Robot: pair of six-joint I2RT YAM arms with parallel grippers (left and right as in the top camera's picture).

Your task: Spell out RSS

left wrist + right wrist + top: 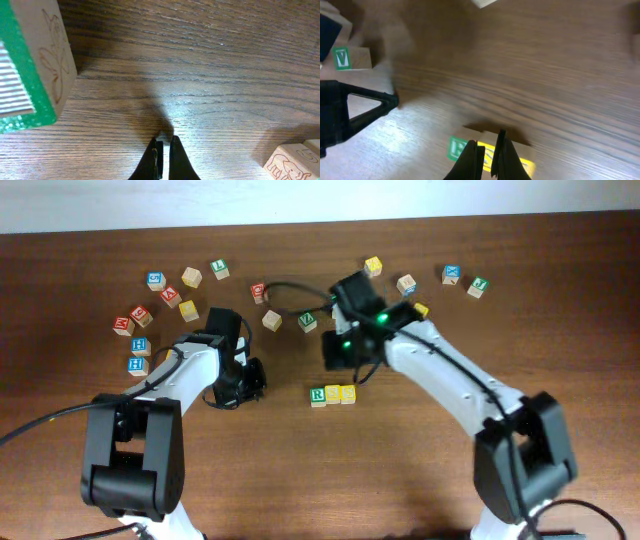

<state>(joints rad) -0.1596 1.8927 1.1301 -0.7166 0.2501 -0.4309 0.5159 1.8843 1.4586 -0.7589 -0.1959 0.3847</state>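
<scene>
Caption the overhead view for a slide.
Green R cube and two yellow cubes in a row; left end effector and right end effector shut.

I see three small wooden cubes sitting flat on the counter point(400, 470) in a tight, touching row. The green R cube point(318, 395) is at the left end, then the middle yellow cube point(333, 394), then the end yellow cube point(347, 393).

R cube point(318, 395) green (white letter); adjoining cubes point(334, 393) yellow; table point(400, 480) brown woodgrain.
</scene>
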